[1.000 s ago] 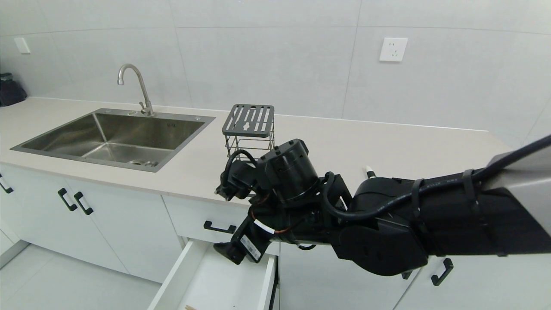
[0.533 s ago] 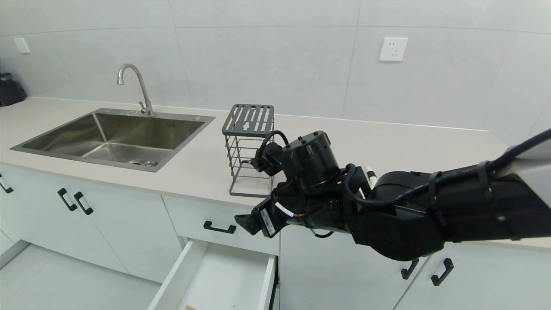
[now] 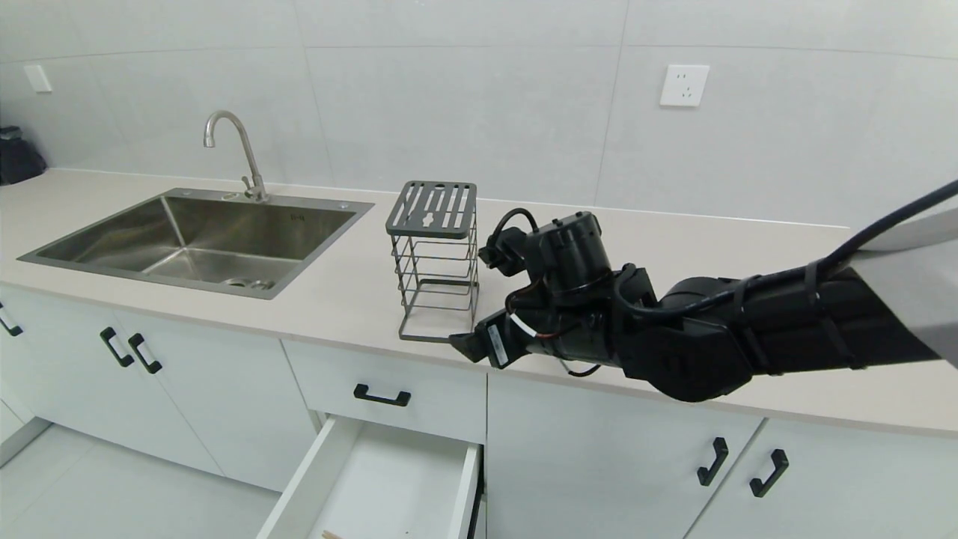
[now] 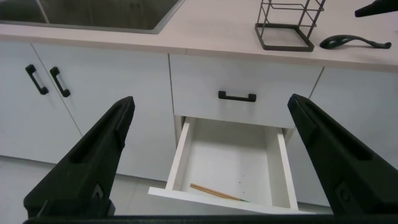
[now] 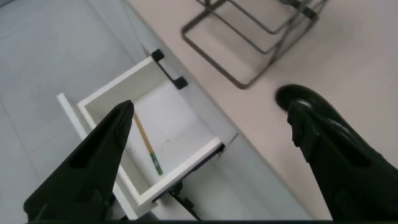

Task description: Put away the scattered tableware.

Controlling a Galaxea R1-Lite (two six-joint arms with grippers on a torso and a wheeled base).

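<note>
Now, the right arm is stretched in low from the right across the bench [image 3: 711, 243], forearm nearly level. The right pincer [image 3: 470, 346] sits at the bench's front edge, just beside the foot of the wire rack [image 3: 434, 262]. Its fingers are spread wide apart with nothing between them. The left pincer [image 4: 211, 158] hangs out in front of the cabinets, likewise spread and empty, facing the open drawer [image 4: 184, 149].

A black spoon [image 4: 348, 42] lies on the bench just beside the rack (on the side away from the sink [image 3: 224, 224]). A chopstick [image 4: 217, 193] lies in the drawer near its front; I cannot tell whether it is one or a pair. In the right wrist view one pincer finger hides the spoon's handle, leaving its bowl in sight.
</note>
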